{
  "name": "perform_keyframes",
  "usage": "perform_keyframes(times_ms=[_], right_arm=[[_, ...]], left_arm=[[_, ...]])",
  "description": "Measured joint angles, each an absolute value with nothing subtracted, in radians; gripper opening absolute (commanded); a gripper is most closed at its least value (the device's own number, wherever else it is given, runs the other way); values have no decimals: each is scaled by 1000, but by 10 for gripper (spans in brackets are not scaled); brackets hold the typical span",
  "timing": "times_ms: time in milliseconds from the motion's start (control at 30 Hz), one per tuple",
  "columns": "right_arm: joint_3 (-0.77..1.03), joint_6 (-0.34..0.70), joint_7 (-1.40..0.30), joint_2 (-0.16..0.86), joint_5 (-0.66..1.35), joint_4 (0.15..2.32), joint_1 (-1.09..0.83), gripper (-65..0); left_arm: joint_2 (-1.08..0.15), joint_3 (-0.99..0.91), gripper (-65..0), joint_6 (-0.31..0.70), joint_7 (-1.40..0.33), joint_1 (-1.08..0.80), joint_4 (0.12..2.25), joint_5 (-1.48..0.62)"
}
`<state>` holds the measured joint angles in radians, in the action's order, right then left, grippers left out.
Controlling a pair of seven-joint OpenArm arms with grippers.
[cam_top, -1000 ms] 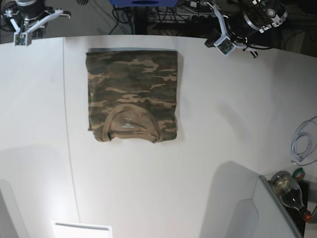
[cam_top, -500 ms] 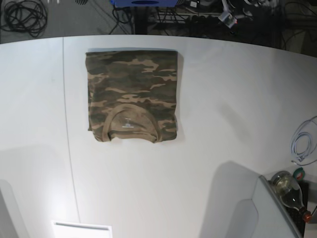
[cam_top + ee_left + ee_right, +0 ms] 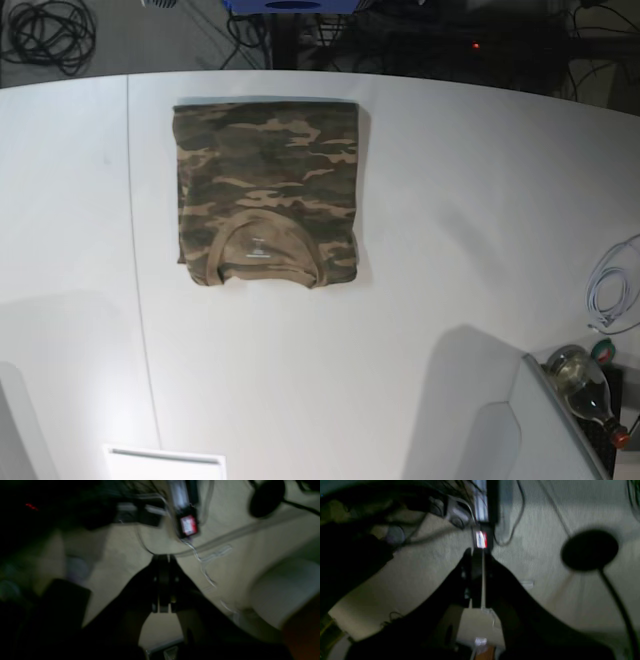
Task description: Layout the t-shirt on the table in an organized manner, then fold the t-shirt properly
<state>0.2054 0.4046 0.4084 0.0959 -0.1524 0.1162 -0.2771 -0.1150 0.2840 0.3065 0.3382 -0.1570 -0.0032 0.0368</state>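
Taking the t-shirt (image 3: 267,193) as the landmark, the nearest ground in the base view is bare table (image 3: 330,380) on the collar side; a bottle (image 3: 585,385) and a coil of white cable (image 3: 612,288) sit well off to that view's right of the shirt. The shirt itself lies as a compact folded rectangle on the table's far half, tan collar toward the camera and a straight folded edge toward the far rim, its slightly longer axis running near to far. A thin dark seam (image 3: 135,250) in the table passes just to the left of it. No arm shows in the base view; both are off the table beyond the shirt's far edge. In the wrist views the left gripper (image 3: 163,585) and the right gripper (image 3: 477,580) are each clenched with nothing between the fingers, facing a pale floor strewn with cables, not the cloth. From here the shirt lies away from both tools, and which arm is nearer cannot be told. The fold looks finished, so no further reach toward it seems called for.
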Motion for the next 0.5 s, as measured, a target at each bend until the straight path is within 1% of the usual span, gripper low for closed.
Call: perform_keyframes(times_ms=[67,167,333,500], right_arm=[[206,402,426,87,-191,122,-266,-638],[206,402,410,81,-239,123,-274,-638],[206,402,404,80,-240,117,-271,-636],[206,402,413,73,-236,121,-236,-635]], left_arm=[[-94,285,-650,306,398,-121,3,23],[-90,284,-650,293,413,-97,34,17],[-100,283,-650,292,376,-134,27,23],[-107,291,-650,292,402,-106,36,25]])
